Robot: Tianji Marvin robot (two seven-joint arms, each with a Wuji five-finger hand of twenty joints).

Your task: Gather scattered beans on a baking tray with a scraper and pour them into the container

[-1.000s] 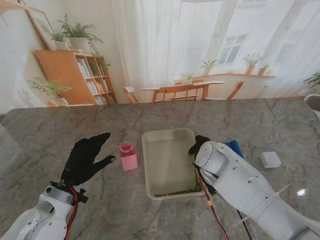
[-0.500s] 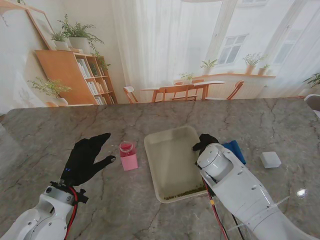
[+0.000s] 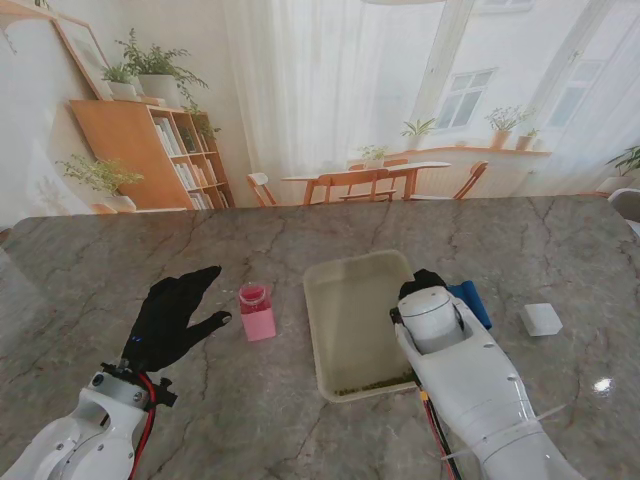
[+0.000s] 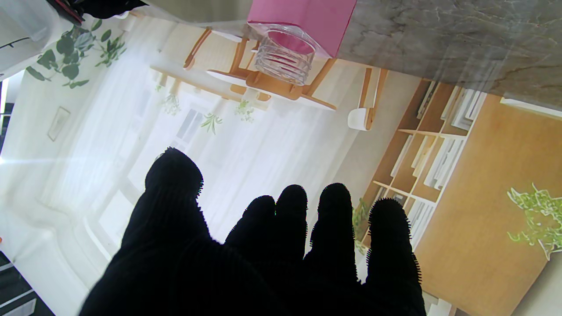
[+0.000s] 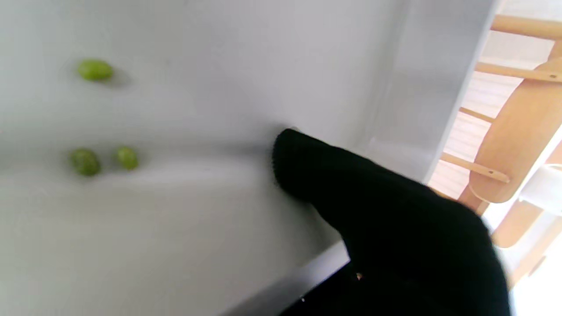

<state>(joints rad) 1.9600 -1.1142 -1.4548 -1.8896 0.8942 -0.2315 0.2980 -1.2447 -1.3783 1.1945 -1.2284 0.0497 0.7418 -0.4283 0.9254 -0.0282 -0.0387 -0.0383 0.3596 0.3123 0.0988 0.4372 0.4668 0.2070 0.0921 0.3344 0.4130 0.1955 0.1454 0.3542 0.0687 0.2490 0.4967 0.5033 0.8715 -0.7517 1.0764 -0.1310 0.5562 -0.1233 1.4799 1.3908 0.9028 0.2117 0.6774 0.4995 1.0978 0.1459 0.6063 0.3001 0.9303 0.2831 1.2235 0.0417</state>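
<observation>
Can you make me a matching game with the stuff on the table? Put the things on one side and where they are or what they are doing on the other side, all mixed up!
Things:
1. pink container
2. beans
3. left hand
4. white block

Places or states:
A. lined up along the near wall of the baking tray
B. open, fingers spread, holding nothing
C. alone, far on the right
D. standing between the left hand and the tray

Pairs: 1-D, 2-A, 3-B, 4-C

Right robot hand [image 3: 420, 284] mostly behind forearm
</observation>
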